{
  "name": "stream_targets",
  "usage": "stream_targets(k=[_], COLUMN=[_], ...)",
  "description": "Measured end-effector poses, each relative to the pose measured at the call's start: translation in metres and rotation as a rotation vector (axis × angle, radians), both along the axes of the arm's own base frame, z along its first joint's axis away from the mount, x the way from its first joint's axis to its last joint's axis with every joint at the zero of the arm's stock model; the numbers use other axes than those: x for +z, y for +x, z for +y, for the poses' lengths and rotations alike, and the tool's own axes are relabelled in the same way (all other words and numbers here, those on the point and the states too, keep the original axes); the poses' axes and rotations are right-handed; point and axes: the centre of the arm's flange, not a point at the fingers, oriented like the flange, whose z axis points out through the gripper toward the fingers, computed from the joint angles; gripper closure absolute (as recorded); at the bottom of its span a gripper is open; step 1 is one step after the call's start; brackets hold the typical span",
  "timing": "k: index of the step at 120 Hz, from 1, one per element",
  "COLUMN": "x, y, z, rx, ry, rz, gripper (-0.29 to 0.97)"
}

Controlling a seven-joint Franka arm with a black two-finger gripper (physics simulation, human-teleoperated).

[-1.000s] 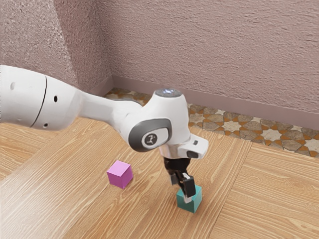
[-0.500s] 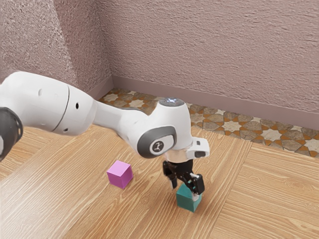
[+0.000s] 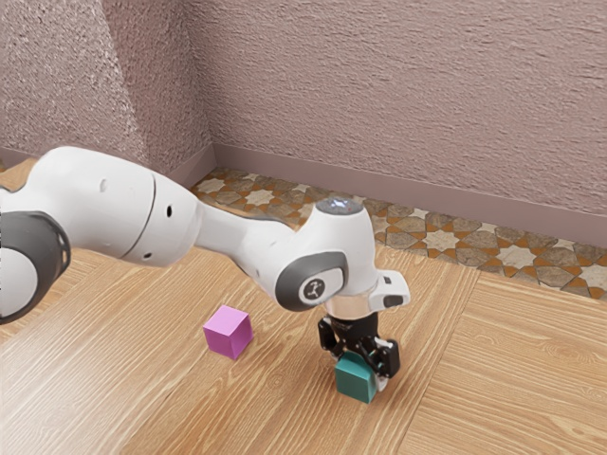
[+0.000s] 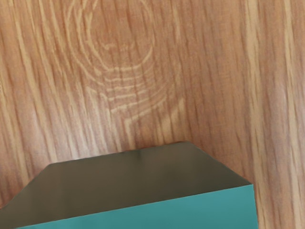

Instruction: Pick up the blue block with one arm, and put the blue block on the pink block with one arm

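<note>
Wooden table (image 3: 123,389): light planks, grain direction differs between panels. Round knot (image 4: 116,52) in the grain, seen in the wrist view. Behind the table there's a strip of star-patterned floor tiles (image 3: 474,245), then a dark baseboard (image 3: 427,197) under a rough pinkish-grey wall (image 3: 398,85) that turns a corner

On the bench (image 3: 142,398), the first block (image 3: 356,381) sits directly beneath the hand (image 3: 360,365), the second block (image 3: 229,332) apart toward the exterior view's left.
</note>
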Motion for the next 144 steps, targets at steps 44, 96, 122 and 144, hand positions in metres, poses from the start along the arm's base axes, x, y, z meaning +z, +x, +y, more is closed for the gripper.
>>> stream_targets(k=[44,96,122,144], x=[0.002,0.073,0.094,0.097], y=[0.001,-0.030,-0.037,-0.033], z=[-0.001,0.062,0.114,0.157], rx=[0.006,-0.056,-0.079,-0.119], ry=[0.024,0.079,0.062,0.057], rz=[-0.017,-0.061,-0.042,-0.016], gripper=[0.24,0.28,0.28,0.28])
